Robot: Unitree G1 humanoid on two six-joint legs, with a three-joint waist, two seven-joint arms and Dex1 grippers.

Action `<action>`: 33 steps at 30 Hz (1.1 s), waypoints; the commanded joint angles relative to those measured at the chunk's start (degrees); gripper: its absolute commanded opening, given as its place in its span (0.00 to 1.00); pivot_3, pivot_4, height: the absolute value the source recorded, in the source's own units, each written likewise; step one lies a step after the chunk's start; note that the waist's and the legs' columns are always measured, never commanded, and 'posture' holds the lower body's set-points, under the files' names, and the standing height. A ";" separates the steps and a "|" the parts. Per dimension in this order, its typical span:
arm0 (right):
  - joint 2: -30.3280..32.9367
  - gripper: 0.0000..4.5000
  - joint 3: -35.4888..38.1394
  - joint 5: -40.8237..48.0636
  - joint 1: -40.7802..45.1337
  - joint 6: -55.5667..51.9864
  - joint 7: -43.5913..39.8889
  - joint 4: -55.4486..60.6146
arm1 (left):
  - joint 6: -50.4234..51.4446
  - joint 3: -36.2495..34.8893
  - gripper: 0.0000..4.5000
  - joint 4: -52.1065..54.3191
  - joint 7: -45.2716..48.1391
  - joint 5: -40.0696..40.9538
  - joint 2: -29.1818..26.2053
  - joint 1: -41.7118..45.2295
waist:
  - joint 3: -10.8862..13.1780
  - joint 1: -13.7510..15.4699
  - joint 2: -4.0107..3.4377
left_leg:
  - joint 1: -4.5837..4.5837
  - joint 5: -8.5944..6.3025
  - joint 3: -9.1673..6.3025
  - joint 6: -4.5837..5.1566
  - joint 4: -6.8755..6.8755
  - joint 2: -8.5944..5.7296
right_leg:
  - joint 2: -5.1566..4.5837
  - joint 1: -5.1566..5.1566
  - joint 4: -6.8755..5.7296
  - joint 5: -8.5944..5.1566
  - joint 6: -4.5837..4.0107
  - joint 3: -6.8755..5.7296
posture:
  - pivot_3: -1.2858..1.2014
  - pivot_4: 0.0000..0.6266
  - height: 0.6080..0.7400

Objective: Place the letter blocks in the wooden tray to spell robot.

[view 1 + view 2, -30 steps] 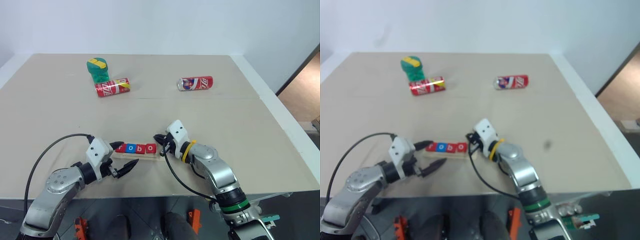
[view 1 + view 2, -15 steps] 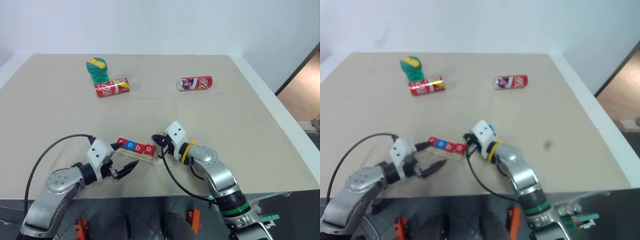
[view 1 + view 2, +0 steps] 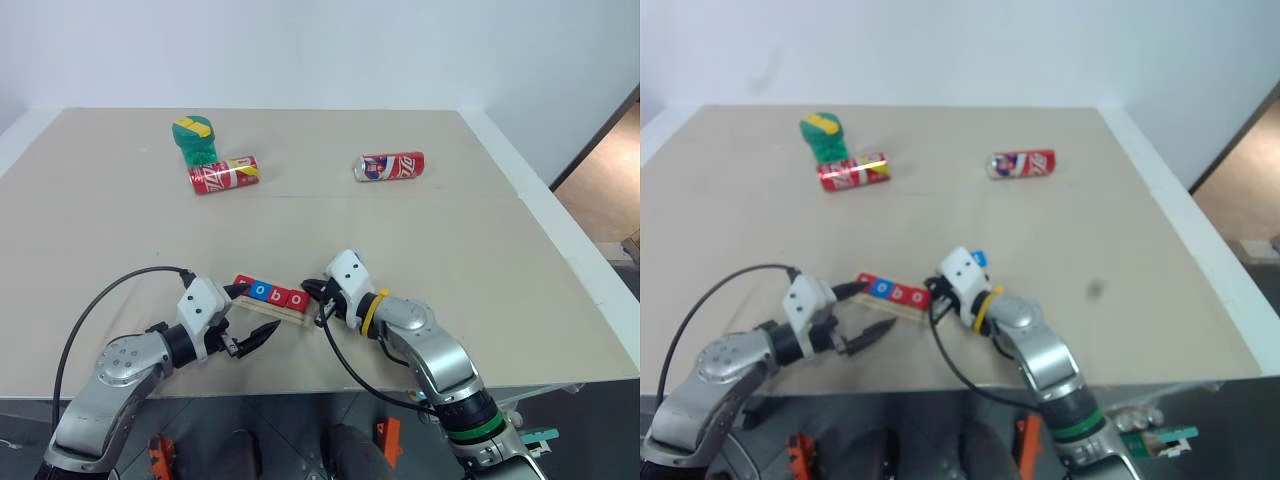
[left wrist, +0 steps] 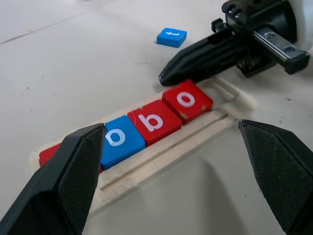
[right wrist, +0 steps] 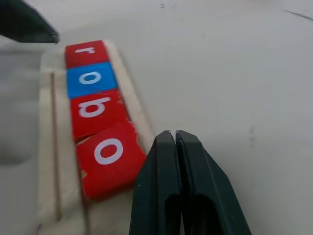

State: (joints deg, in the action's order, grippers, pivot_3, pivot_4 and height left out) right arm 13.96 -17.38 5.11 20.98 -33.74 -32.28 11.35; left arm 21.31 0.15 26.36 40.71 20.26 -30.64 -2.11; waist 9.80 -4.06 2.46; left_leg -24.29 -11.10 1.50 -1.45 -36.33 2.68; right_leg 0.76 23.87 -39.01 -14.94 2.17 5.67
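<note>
My right gripper (image 3: 309, 290), pinched closed, touches the tray's (image 4: 195, 139) last red block (image 4: 187, 100); my left gripper (image 3: 252, 313) gapes wide at its seven o'clock.

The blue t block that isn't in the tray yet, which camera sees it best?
The left wrist view: the blue t block lies flat on the table, its letter facing up, beyond the wooden tray. The right eye view shows just a blue bit of it behind the right gripper.
</note>
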 commanded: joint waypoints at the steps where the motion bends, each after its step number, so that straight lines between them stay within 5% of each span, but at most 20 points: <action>1: -0.11 0.01 0.32 1.55 0.34 -0.72 -0.65 2.93 | -1.27 -0.29 1.00 0.37 0.56 -0.26 -0.80 0.23 | 0.00 0.00 0.00 | 0.00 0.00 0.00 0.00 0.00 0.00 | 0.01 0.00 0.00 0.00 0.00 0.00 | 0.52 0.24 1.00; 9: 0.25 0.01 2.58 1.42 2.11 2.41 0.12 0.84 | -1.63 -0.18 1.00 0.28 0.97 -0.40 -0.81 0.21 | 0.00 0.00 0.00 | 0.00 0.00 0.01 0.00 0.00 0.00 | 0.00 0.00 0.00 0.00 0.00 0.01 | 0.52 0.24 1.00; 16: 8.17 0.52 11.92 7.86 11.38 5.98 -9.38 -7.35 | -1.25 0.58 1.00 1.77 4.62 1.79 -1.96 1.36 | 0.00 0.01 0.00 | 0.00 0.01 0.06 0.00 -0.08 -0.06 | -0.04 -0.03 0.01 0.05 0.06 0.04 | 0.52 0.24 1.00; 22: 16.40 0.98 10.36 10.53 11.92 8.33 -22.96 -10.88 | 0.28 1.26 1.00 2.03 7.55 3.60 -3.87 2.79 | 0.00 0.05 0.00 | -0.01 -0.01 0.00 0.02 0.06 -0.04 | 0.02 -0.01 0.02 -0.07 0.01 0.00 | 0.52 0.24 1.00; 28: 15.11 0.99 9.20 7.99 14.16 10.67 -22.79 -18.61 | 0.56 2.03 1.00 2.11 6.98 3.35 -3.76 3.11 | 0.01 -0.20 -0.01 | 0.02 -0.02 0.01 0.04 0.05 0.00 | 0.08 0.00 -0.02 -0.03 -0.04 0.04 | 0.52 0.24 1.00; 33: 10.59 0.99 10.45 7.08 12.78 7.09 -14.05 -16.57 | 0.39 1.71 1.00 2.75 5.62 2.36 -3.83 1.89 | 0.01 -0.21 -0.01 | 0.02 0.00 0.03 0.02 -0.02 -0.01 | 0.06 -0.01 -0.02 0.05 0.00 0.06 | 0.52 0.24 1.00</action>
State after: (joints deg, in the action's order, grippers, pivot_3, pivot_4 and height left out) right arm 26.02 -8.52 12.28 34.27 -24.81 -50.53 -8.48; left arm 22.38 2.41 26.47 47.22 22.82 -34.35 0.43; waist 9.80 -4.27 2.45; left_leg -24.27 -11.10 1.52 -1.43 -36.36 2.67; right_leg 0.82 23.85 -39.03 -14.89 2.18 5.73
